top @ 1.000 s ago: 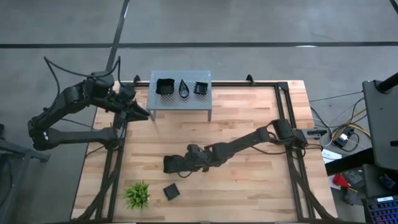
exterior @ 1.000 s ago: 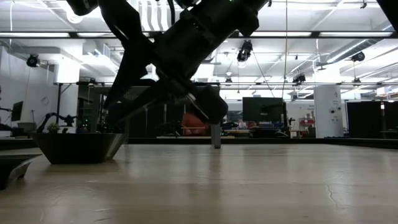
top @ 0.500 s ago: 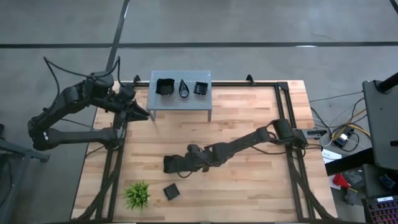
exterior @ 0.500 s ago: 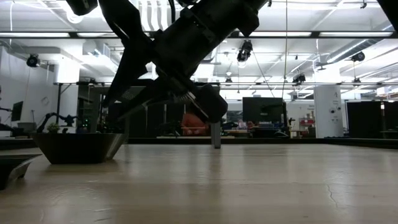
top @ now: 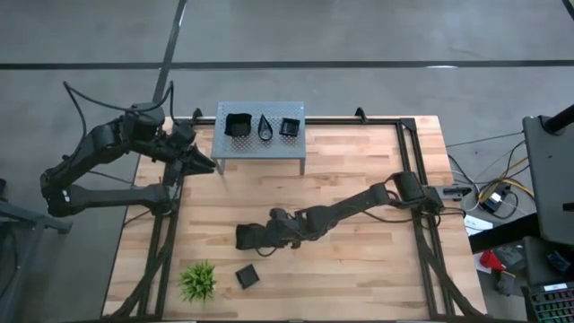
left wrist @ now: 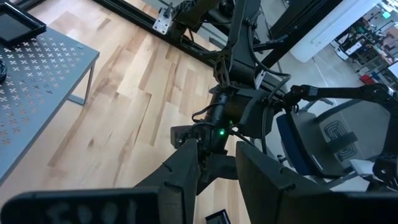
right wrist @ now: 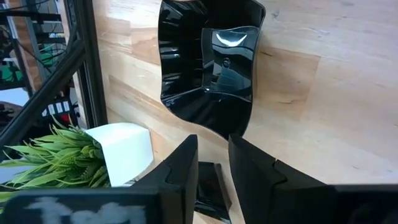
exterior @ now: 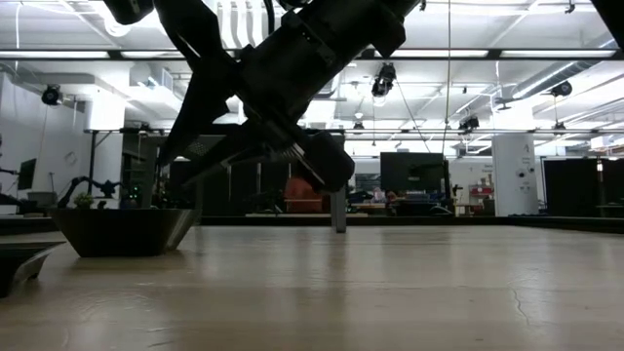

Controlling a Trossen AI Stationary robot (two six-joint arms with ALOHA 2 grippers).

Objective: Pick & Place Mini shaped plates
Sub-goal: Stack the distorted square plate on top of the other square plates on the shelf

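A black glossy square plate with a wavy raised rim (right wrist: pixel 211 68) lies flat on the wooden table left of the middle (top: pixel 246 238). My right gripper (right wrist: pixel 213 144) reaches in low from the right (top: pixel 260 238). It is open, and its fingertips stand right at the plate's nearest rim. Three more mini plates sit on the grey perforated stand (top: pixel 260 149): a square one (top: pixel 238 124), a teardrop one (top: pixel 266 127) and a small square one (top: pixel 290 127). Another small plate (top: pixel 247 276) lies near the front edge. My left gripper (top: pixel 206 165) hangs open and raised beside the stand's left end. My right gripper has its fingertips (right wrist: pixel 235 144) at the plate's nearest rim corner (right wrist: pixel 219 129), coming slanting down from the table's right. Bare table shows through the gap between the fingers. Whether a finger touches the rim I cannot tell. The plate rests on the table.
A small spiky green plant in a white pot (top: pixel 197 282) stands at the front left, close to the small plate. The black table frame (top: pixel 170 233) runs along the left and right edges. Bare wood lies to the right of the stand and along the front right.
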